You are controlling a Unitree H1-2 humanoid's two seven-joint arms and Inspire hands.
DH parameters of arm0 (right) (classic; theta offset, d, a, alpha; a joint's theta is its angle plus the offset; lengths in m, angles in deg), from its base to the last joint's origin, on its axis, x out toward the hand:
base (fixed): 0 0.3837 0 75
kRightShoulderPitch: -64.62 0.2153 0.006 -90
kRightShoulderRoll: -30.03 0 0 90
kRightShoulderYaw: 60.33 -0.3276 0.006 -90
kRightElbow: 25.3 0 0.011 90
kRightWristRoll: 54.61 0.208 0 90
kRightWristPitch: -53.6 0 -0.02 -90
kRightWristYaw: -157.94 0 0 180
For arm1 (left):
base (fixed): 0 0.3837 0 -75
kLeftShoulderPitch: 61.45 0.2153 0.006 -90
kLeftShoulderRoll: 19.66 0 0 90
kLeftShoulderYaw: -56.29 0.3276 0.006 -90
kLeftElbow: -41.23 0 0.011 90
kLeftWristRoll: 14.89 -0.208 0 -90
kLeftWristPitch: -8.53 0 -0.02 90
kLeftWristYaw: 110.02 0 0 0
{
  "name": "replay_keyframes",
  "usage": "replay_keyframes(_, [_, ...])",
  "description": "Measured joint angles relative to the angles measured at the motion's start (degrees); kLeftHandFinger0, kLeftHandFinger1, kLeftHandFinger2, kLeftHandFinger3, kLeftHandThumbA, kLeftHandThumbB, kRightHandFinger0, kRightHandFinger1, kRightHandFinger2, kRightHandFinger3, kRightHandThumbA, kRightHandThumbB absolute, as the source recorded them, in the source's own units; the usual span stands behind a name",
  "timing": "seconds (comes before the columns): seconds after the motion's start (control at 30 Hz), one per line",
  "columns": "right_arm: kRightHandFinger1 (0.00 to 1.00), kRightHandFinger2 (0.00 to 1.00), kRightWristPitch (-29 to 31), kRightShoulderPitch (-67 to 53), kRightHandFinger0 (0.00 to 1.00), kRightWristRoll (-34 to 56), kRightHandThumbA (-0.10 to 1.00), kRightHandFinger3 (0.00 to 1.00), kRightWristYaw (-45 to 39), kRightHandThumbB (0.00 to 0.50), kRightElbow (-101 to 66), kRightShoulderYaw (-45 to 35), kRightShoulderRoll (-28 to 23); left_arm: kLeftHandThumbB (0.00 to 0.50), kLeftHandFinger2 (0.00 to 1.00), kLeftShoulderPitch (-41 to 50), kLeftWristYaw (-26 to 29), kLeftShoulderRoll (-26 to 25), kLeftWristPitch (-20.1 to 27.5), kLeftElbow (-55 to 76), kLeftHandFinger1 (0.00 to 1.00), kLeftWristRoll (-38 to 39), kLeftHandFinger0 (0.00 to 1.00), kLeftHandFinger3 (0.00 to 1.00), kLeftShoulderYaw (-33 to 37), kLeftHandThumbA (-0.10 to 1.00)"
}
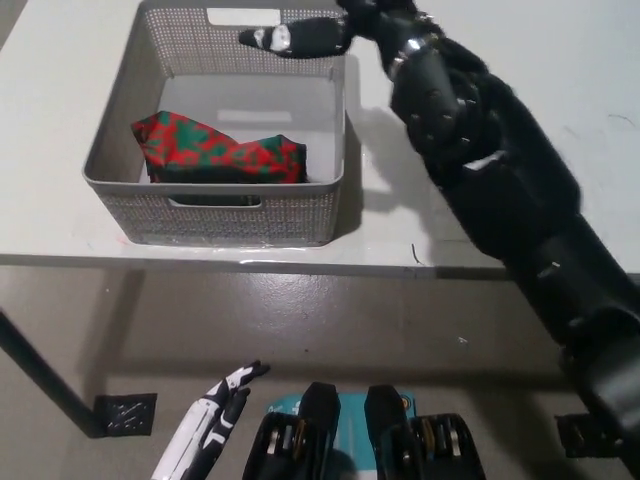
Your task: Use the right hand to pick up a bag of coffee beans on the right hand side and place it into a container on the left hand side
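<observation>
A red and green patterned bag of coffee beans (220, 151) lies inside the grey mesh container (117, 130), against its near wall. My black right hand (305, 36) hangs over the container's far right corner, open, with nothing in it. The black arm runs from there down to the lower right. My white left hand (210, 430) rests low at the bottom left, below the table's edge, fingers held loosely apart and holding nothing.
The container stands on a white table (520, 110) whose front edge crosses the picture's middle. Beyond the edge is grey floor, with a small dark patterned square (125, 413) on it at the lower left.
</observation>
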Motion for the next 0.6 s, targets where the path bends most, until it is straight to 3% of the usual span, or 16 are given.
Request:
replay_keyframes(0.07, [1.0,1.0,-0.5,-1.8,1.0,0.3,1.0,1.0,-0.8,0.335,-4.5,-0.9,-1.7,0.215,1.0,0.0,0.0,0.0,-0.1,0.0,1.0,0.0,1.0,1.0,0.0,1.0])
replay_keyframes(0.17, [1.0,1.0,-1.2,-5.2,1.0,0.9,1.0,1.0,-1.8,0.349,-11.0,-2.7,-4.0,0.228,1.0,0.0,0.0,0.0,-0.4,0.0,1.0,0.0,1.0,1.0,0.0,1.0])
replay_keyframes(0.3, [1.0,1.0,-2.0,-10.8,1.0,2.1,1.0,1.0,-2.2,0.331,-18.8,-5.8,-6.3,0.259,1.0,0.0,0.0,0.0,-0.5,0.0,1.0,0.0,1.0,1.0,0.0,1.0])
replay_keyframes(0.4, [1.0,1.0,-2.2,-16.3,1.0,3.2,1.0,1.0,-2.2,0.322,-25.2,-8.3,-6.9,0.227,1.0,0.0,0.0,0.0,-0.6,-0.2,1.0,0.0,1.0,1.0,0.0,1.0])
replay_keyframes(0.53, [1.0,1.0,-2.3,-26.1,1.0,5.2,1.0,1.0,-2.2,0.364,-33.6,-10.9,-6.9,0.224,1.0,0.0,0.0,0.0,-0.6,-0.5,1.0,0.0,1.0,1.0,0.0,1.0])
replay_keyframes(0.6, [1.0,1.0,-2.3,-32.1,1.0,6.3,1.0,1.0,-2.1,0.322,-37.9,-12.0,-6.6,0.232,1.0,0.0,0.0,0.0,-0.6,-0.6,1.0,0.1,1.0,1.0,0.0,1.0])
